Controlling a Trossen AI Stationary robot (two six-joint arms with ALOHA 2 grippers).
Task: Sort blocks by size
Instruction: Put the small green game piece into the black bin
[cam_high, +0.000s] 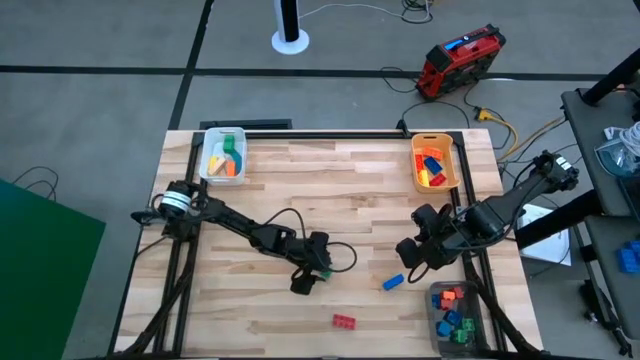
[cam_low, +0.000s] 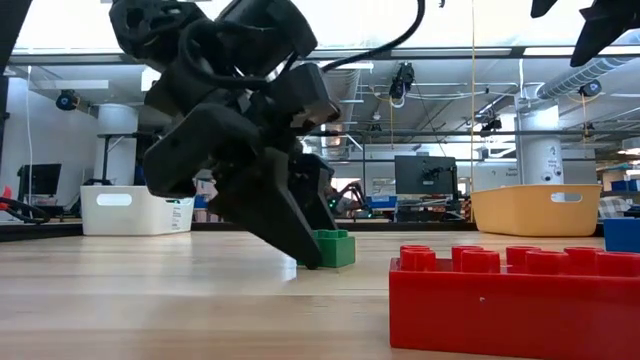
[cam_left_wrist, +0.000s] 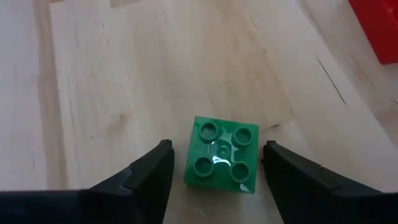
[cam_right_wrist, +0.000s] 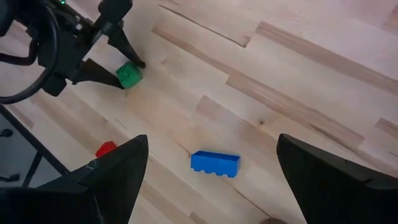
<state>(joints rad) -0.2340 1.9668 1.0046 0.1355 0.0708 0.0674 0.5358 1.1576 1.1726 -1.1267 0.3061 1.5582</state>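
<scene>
Most blocks already sit in the three bins, but the green block (cam_left_wrist: 221, 155) between the left claw's (cam_left_wrist: 216, 177) fingers, a blue block (cam_high: 393, 282) and a red block (cam_high: 344, 321) remain on the worktop (cam_high: 300, 180), while the right claw (cam_high: 412, 251) hovers open at centre-right.

A light wooden table (cam_high: 300, 200) of narrow butcher-block planks fills the middle of the high view, standing on a grey floor (cam_high: 90, 110) crossed by dark seams. At twelve o'clock from the table a white round pedestal base (cam_high: 290, 41) holds a dark post. At about one o'clock a red and black case (cam_high: 460, 60) lies on the floor amid loose cables (cam_high: 500, 125). At nine o'clock a dark green panel (cam_high: 45, 270) covers the floor. Across the table, the low view shows a bright workshop with ceiling pipes (cam_low: 610, 70), white columns (cam_low: 118, 150) and a dark monitor (cam_low: 425, 175).
</scene>
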